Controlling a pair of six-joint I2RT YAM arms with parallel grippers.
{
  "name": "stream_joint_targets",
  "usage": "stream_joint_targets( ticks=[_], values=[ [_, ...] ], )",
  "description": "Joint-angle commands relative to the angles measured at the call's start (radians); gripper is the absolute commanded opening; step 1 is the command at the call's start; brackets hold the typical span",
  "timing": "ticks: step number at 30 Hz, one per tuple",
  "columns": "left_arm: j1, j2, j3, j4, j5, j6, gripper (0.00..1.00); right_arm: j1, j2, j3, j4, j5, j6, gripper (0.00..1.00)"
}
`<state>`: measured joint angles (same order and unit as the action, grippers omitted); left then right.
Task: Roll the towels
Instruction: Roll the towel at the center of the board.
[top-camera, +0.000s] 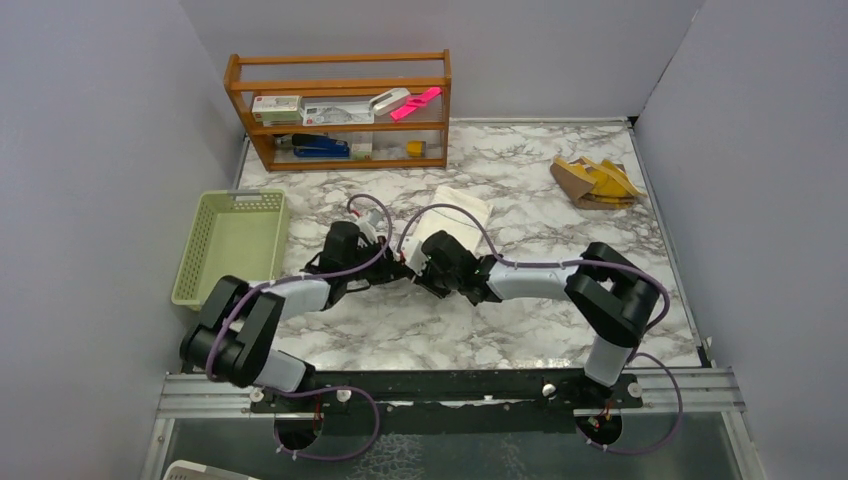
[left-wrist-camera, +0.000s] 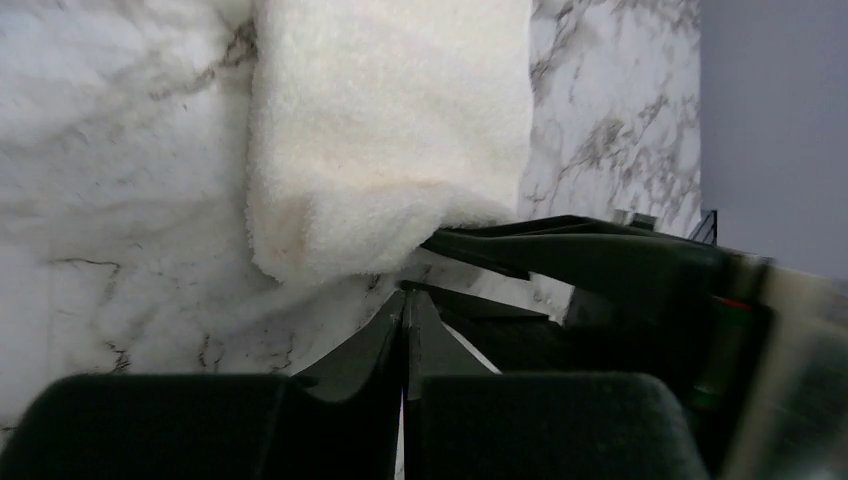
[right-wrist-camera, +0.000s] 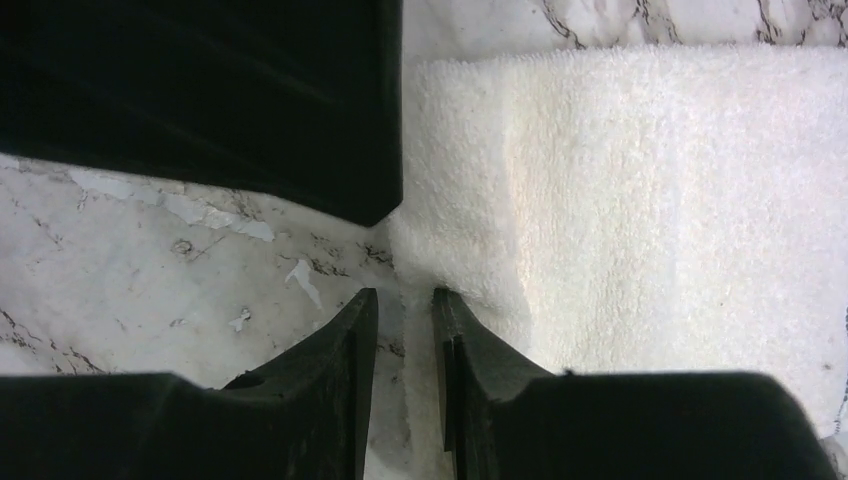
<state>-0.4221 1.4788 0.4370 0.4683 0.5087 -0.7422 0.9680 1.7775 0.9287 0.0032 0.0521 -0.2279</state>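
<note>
The white towel (top-camera: 458, 210) lies flat and folded on the marble table, mid-table. It also shows in the left wrist view (left-wrist-camera: 390, 130) and the right wrist view (right-wrist-camera: 640, 220). My left gripper (top-camera: 403, 268) (left-wrist-camera: 405, 292) is shut and empty, just short of the towel's near edge. My right gripper (top-camera: 428, 270) (right-wrist-camera: 402, 297) is narrowly open at the towel's near corner, the towel's edge lying in the gap with marble also showing. The two grippers are close together. The mustard-yellow towel (top-camera: 595, 180) lies crumpled at the back right.
A pale green basket (top-camera: 232, 245) stands at the left. A wooden shelf (top-camera: 340, 110) with office items stands at the back. Grey walls close in both sides. The left gripper's body (right-wrist-camera: 200, 90) fills the upper left of the right wrist view.
</note>
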Motion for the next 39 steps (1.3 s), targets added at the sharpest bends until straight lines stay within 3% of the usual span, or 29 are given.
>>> stream_joint_targets(
  ticks=[1,6,12,22,28,32,39],
  values=[
    [0.051,-0.168,0.099,-0.257,-0.044,0.090,0.06,-0.049,0.071,0.007,-0.222,-0.042,0.066,0.26],
    [0.054,-0.292,0.123,-0.357,-0.133,0.120,0.10,-0.118,0.099,0.084,-0.320,-0.124,0.126,0.23],
    [0.054,-0.292,0.098,-0.349,-0.119,0.113,0.10,-0.246,0.111,0.134,-0.373,-0.332,0.194,0.01],
    [0.054,-0.315,0.022,-0.227,-0.055,0.093,0.10,-0.276,0.005,0.104,-0.276,-0.804,0.282,0.01],
    [0.035,-0.265,0.008,-0.101,-0.033,0.065,0.11,-0.278,-0.008,0.111,-0.288,-0.822,0.286,0.01],
    [0.020,-0.208,0.037,-0.060,0.008,0.038,0.11,-0.279,-0.022,0.103,-0.257,-0.917,0.325,0.01],
    [0.016,-0.320,0.030,-0.063,0.013,-0.015,0.12,-0.309,-0.046,0.054,-0.127,-1.080,0.446,0.01]
  ],
)
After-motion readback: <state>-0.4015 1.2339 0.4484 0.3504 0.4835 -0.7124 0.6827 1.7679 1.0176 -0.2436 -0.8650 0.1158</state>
